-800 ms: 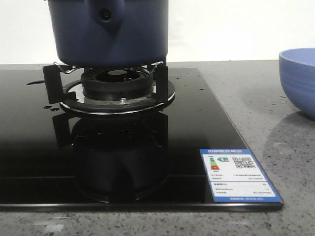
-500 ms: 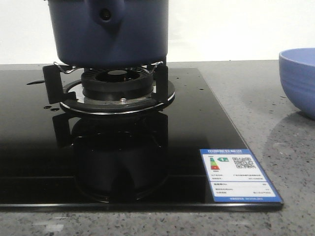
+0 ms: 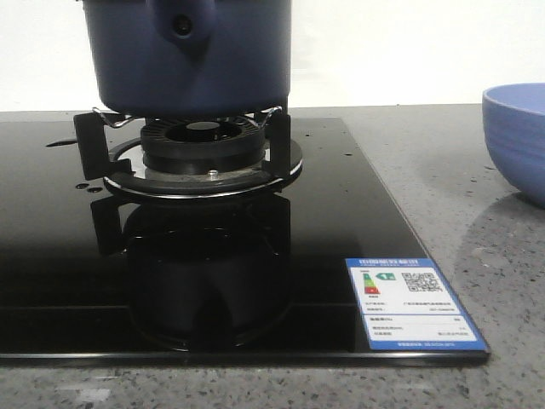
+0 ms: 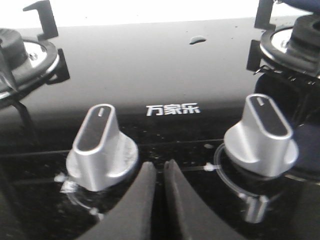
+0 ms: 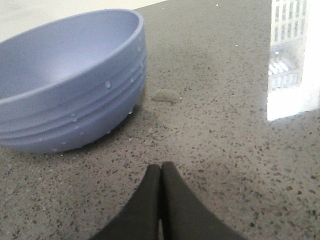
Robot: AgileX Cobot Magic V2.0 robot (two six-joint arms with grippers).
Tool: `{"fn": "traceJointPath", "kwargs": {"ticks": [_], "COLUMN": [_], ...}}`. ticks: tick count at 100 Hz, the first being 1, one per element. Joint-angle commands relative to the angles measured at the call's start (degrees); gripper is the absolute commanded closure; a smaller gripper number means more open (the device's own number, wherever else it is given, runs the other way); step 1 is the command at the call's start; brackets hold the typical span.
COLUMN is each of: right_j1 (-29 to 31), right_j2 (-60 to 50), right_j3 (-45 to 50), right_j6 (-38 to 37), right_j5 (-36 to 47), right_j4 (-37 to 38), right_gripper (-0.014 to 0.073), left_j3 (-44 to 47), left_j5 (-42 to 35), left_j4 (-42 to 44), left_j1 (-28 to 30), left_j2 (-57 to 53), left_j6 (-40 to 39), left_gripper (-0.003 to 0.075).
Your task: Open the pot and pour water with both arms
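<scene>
**Q:** Where is the pot?

**A:** Dark navy pot (image 3: 189, 55) seated on the black burner grate (image 3: 187, 141) of a glossy black glass hob (image 3: 51, 281), top edge cut off by the frame, so lid not visible. Rounded handle mount (image 3: 181, 21) with a dark rivet hole facing forward. Lighter blue bowl (image 3: 517, 136) off to the pot's right, well apart, on the speckled grey tabletop (image 3: 477, 213).

**Q:** And the pincers?

**A:** Left pincer (image 4: 159, 172) with fingers nearly touching, holding nothing, poised between two silver knobs: one knob (image 4: 101, 145) to one side, another knob (image 4: 261, 137) to the other, in front of the burner that carries the pot. Right pincer (image 5: 160, 172) pressed shut, empty, low over the tabletop just beside the bowl (image 5: 70, 80), far from the pot.

**Q:** How likely to handle?

**A:** Probably heavy: large, rigid, straight-walled, and likely holding water, so prone to sloshing when tipped. Matte sides too wide and smooth for one pincer; better taken at the handle mounts, one arm per side. Droplets on the bowl's outside suggest wet, slippery surfaces nearby. Lid grip impossible to judge, being out of frame.

**Q:** Progress?

**A:** Seemingly at the start; pot untouched on the grate.
</scene>
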State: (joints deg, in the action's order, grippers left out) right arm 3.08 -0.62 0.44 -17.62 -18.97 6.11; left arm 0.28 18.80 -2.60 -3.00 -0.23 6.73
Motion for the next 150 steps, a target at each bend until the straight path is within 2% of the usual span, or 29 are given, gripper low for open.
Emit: {"fn": "traceJointPath", "kwargs": {"ticks": [1,9,24,33,45,53,65,75,83,97,113,125,138,142,150], "right_j1": [0.3,0.3,0.3,0.3,0.3,0.3,0.3,0.3,0.3,0.3,0.2,0.2,0.2,0.2,-0.2], "right_j2": [-1.0,-1.0,-1.0,-1.0,-1.0,-1.0,-1.0,-1.0,-1.0,0.3,5.3,11.8,18.9,20.9,24.5], "right_j3": [1.4,1.4,1.4,1.4,1.4,1.4,1.4,0.7,-1.4,-8.4,-18.8,-26.0,-32.3,-33.5,-36.0], "right_j6": [0.3,0.3,0.3,0.3,0.3,0.3,0.3,0.3,0.3,0.3,0.3,0.3,0.4,2.5,11.0], "right_j5": [2.5,7.5,17.2,17.7,18.3,20.0,20.8,20.3,17.0,5.3,-8.6,-20.3,-32.5,-35.7,-41.6], "right_j4": [0.8,-0.4,-9.2,-10.8,-13.4,-14.5,-15.1,-18.7,-22.5,-23.9,-24.0,-24.0,-25.7,-27.5,-35.7], "right_gripper": [0.0657,0.0657,0.0657,0.0657,0.0657,0.0657,0.0657,0.0657,0.0657,0.0655,0.0655,0.0655,0.0656,0.0657,0.0657], "left_j3": [1.6,1.6,1.6,1.6,1.6,1.6,1.4,1.1,-0.3,-5.7,-14.4,-22.0,-29.2,-30.9,-34.4], "left_j5": [-4.4,-8.9,-20.3,-23.8,-24.3,-25.1,-27.0,-27.5,-25.1,-13.7,-2.1,6.3,10.4,12.7,17.8], "left_j4": [4.6,7.4,6.5,6.5,5.0,-3.5,-21.7,-35.7,-39.6,-35.0,-30.2,-31.5,-36.8,-38.7,-43.1], "left_j1": [-0.1,-0.1,-0.1,-0.1,-0.1,-0.1,-0.1,-0.1,-0.1,-0.1,-0.1,-0.5,-6.9,-9.3,-13.8], "left_j2": [-1.5,-1.5,-1.5,-1.5,-1.5,-1.5,-1.5,-1.5,-1.5,0.9,9.7,18.1,24.6,26.4,30.6], "left_j6": [-0.6,-0.6,-0.6,-0.6,-2.2,-7.2,-7.5,-7.5,-7.5,-6.7,-5.8,4.2,14.7,17.5,25.1], "left_gripper": [0.0741,0.0741,0.0741,0.0741,0.0741,0.0741,0.0741,0.0741,0.0741,0.0741,0.074,0.074,0.074,0.074,0.074]}}
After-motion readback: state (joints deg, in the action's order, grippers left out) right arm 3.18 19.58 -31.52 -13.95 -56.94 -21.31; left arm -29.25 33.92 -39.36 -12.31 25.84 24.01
